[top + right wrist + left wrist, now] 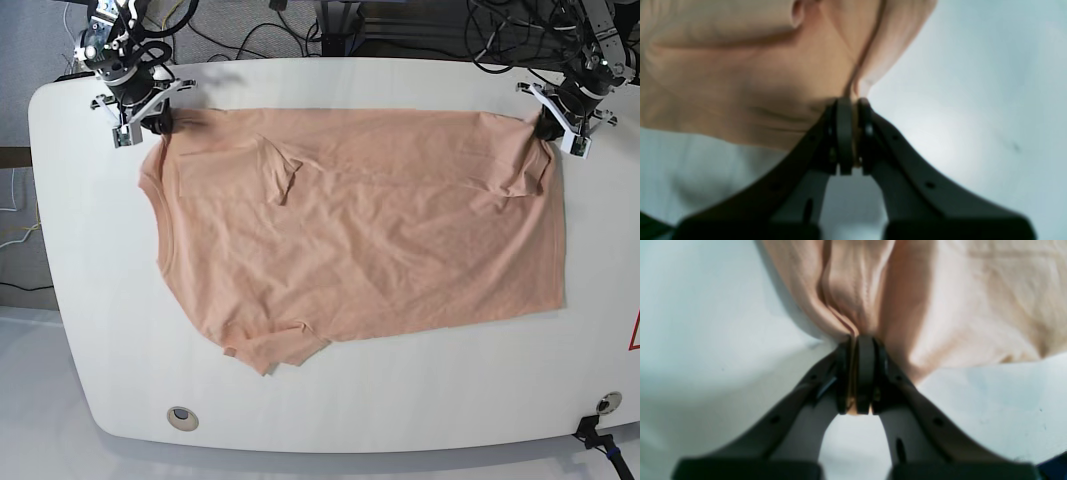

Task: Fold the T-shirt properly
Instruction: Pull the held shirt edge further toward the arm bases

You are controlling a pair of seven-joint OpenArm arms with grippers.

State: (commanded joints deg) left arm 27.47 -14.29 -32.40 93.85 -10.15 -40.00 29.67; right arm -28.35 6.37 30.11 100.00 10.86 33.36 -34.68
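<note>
Your left gripper (860, 373) and right gripper (853, 133) are each clamped on a far corner of the T-shirt (350, 230), spread wrinkled across the surface (400, 400). Only thin bunched pinches are held; lift unevenly and one could slip free, skewing the fold.

White table (90, 300) carries the wrinkled peach T-shirt (360, 230) spread flat

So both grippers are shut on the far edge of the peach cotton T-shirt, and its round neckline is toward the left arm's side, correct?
Not quite. In the base view the peach cotton T-shirt has its round neckline toward the right gripper, not the left gripper. Both are indeed shut on its far edge.
</note>
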